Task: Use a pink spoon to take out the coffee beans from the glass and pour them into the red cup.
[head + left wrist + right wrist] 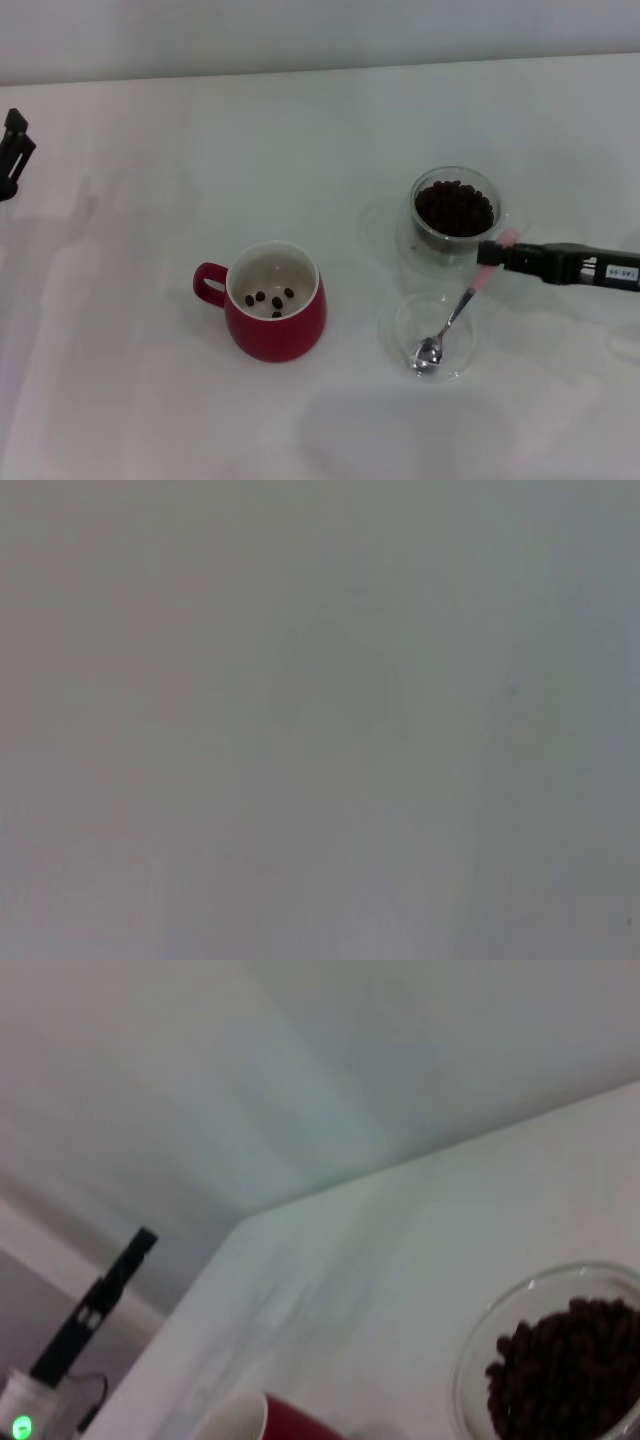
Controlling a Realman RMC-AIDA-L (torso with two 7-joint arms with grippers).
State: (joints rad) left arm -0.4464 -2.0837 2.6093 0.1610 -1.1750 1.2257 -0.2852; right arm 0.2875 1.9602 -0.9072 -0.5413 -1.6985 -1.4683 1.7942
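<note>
The red cup [270, 318] stands left of the middle with a few coffee beans [270, 298] inside. The glass [455, 212], full of coffee beans [453, 207], stands at the right. My right gripper [494, 254] comes in from the right just in front of the glass, shut on the pink handle of the pink spoon [458, 312]. The spoon slants down, its silver bowl resting empty in a flat clear dish [400, 322]. The right wrist view shows the glass [470, 1360], its beans [565, 1370] and the red cup's edge [290, 1422]. My left gripper [12, 152] is parked at the far left edge.
The white table [150, 400] spreads all round, its far edge meeting a pale wall. The left wrist view shows only a plain grey surface. The left arm [95, 1305] appears far off in the right wrist view.
</note>
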